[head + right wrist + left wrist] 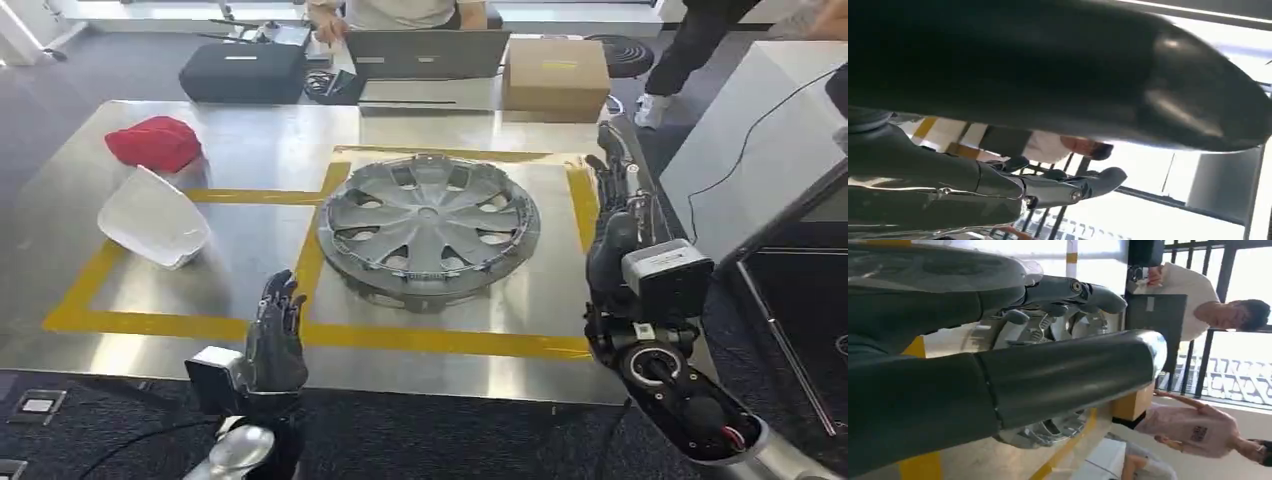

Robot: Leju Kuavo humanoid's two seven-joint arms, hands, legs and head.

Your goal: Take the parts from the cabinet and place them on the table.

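Note:
A silver wheel cover (pixel 428 225) lies flat on the steel table (pixel 260 140), inside a yellow tape frame. A white curved part (pixel 152 217) and a red part (pixel 154 142) lie at the table's left. My left hand (pixel 273 335) hovers at the table's near edge, just left of the wheel cover, fingers straight and apart, holding nothing. My right hand (pixel 618 215) stands beside the table's right edge, right of the wheel cover, fingers extended and empty. In the left wrist view my left hand (pixel 998 370) is in front of the wheel cover (pixel 1048 430).
A black case (pixel 242 70), a laptop (pixel 425 55) and a cardboard box (pixel 556 72) sit beyond the table's far edge. People stand behind them. A white cabinet side (pixel 760 150) with a black cable rises at the right.

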